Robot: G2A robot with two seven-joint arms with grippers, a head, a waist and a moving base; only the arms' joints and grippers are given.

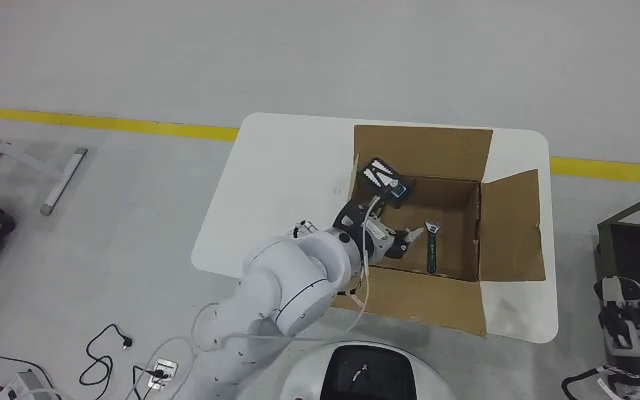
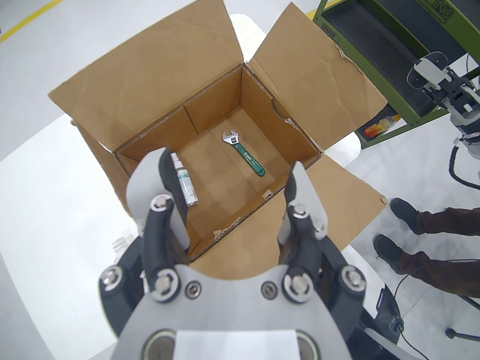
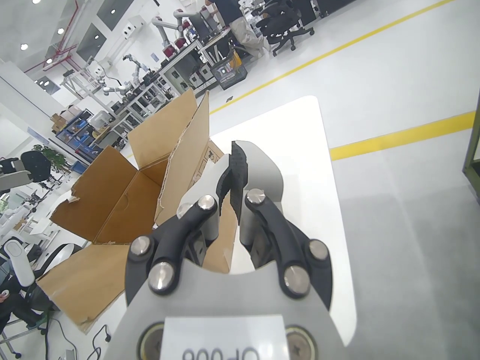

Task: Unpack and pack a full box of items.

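The brown cardboard box (image 1: pixel 470 150) stands open at the right end of the white counter (image 1: pixel 290 190), and its flaps fold out toward the far, near and right edges. On the box floor lies a wrench (image 2: pixel 243 153) with a green handle. A small spray bottle (image 2: pixel 185 185) lies apart from it, beside one wall. A dark part of the left arm's wrist shows at the box's far left corner. The left gripper (image 2: pixel 228 166) hangs over the open box with its fingers spread wide and holds nothing. The right gripper (image 3: pixel 237 159) is off past the counter's right edge, and its pads are pressed together. The floor is pale grey with a yellow line (image 1: pixel 120 125). A green cart (image 2: pixel 393 20) stands near the counter. Black cables (image 1: pixel 110 345) lie on the floor.
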